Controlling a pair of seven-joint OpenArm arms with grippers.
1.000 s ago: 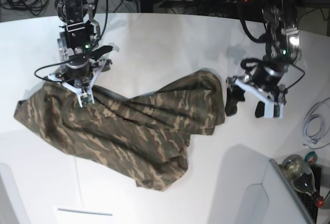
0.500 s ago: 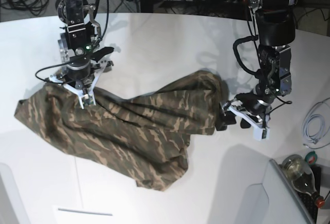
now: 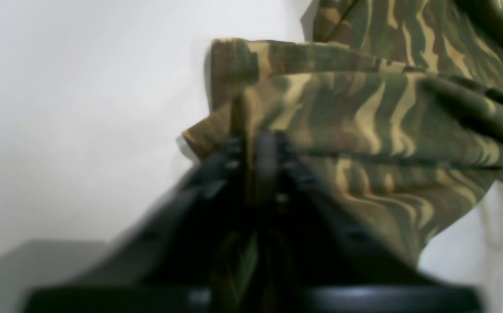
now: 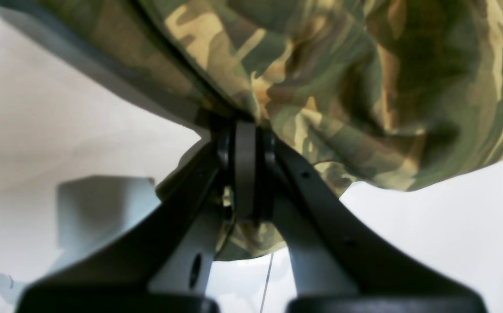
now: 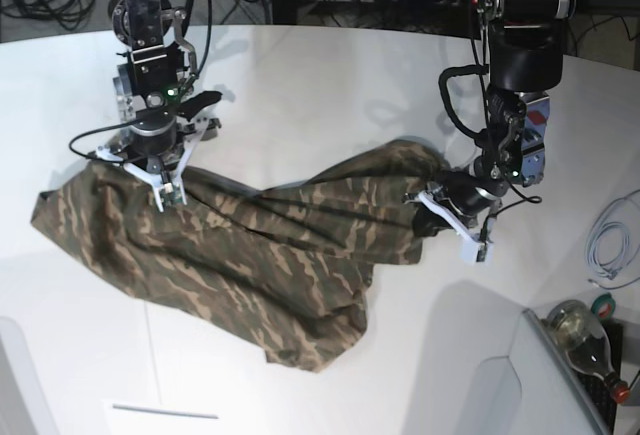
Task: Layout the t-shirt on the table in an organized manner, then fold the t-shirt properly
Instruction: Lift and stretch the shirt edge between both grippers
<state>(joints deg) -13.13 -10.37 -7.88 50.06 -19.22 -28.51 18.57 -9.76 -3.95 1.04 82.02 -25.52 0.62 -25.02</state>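
While my left pincer [image 5: 428,217] at three o'clock and right pincer [image 5: 166,192] at ten o'clock each clamp the rumpled camouflage cloth t-shirt [image 5: 240,255] heaped mid-way on the smooth white table [image 5: 330,85], spreading is barely begun and folding remains.

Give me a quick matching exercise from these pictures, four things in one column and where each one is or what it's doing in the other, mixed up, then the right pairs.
Things
1. left gripper
2. right gripper
3. t-shirt
4. bottle

Places or states
A. crumpled in folds on the white table
B. shut on the shirt's edge at the base view's right
C. lying on the table at the base view's lower right corner
D. shut on the shirt's edge at the base view's left

Pairs: 1-B, 2-D, 3-A, 4-C
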